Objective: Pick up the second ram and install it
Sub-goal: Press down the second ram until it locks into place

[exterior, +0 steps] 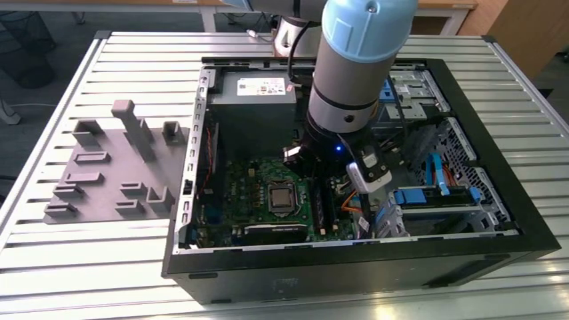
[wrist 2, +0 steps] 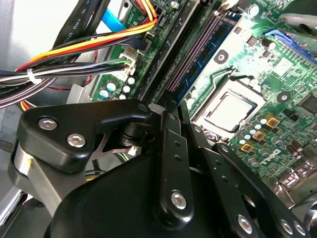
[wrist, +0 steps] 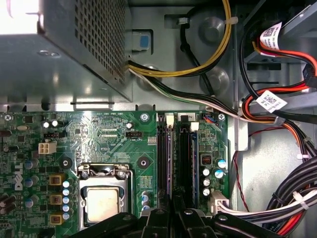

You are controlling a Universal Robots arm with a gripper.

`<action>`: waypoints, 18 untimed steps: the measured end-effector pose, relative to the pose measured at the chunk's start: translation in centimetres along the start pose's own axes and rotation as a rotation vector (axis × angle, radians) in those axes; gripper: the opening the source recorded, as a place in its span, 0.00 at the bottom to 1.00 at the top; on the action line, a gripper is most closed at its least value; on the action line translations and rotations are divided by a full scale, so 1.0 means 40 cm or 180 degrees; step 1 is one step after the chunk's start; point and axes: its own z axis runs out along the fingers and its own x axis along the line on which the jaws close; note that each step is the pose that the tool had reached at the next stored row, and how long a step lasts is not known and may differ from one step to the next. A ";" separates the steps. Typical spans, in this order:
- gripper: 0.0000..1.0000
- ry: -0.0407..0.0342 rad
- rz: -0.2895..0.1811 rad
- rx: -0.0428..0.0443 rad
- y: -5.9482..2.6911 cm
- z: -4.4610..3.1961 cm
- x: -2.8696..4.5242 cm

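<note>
Where second ram [wrist: 195, 163] shows, thin blue edge stands upright in memory slot [wrist: 184, 163], beside CPU socket [wrist: 101, 198] on motherboard [wrist: 99, 134]. Judged seated or nearly so. Gripper [wrist: 173, 210] directly over slot ends; jaws all but shut. To do well: press straight down, even along stick, no tilt toward neighbouring slot. Keep clear of cable bundle [wrist: 277, 198] nearby.

we see a ribbed, dull metal desk [exterior: 106, 60], a matt grey plastic tray [exterior: 106, 173], a shiny green motherboard [wrist: 109, 134], and a glossy black plastic gripper [wrist 2: 173, 163].
</note>
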 end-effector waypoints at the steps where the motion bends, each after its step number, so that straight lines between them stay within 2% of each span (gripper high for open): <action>1: 0.14 0.0003 -0.0004 0.0000 0.000 0.000 -0.002; 18: 0.14 0.0006 -0.0011 -0.0012 0.000 0.006 -0.005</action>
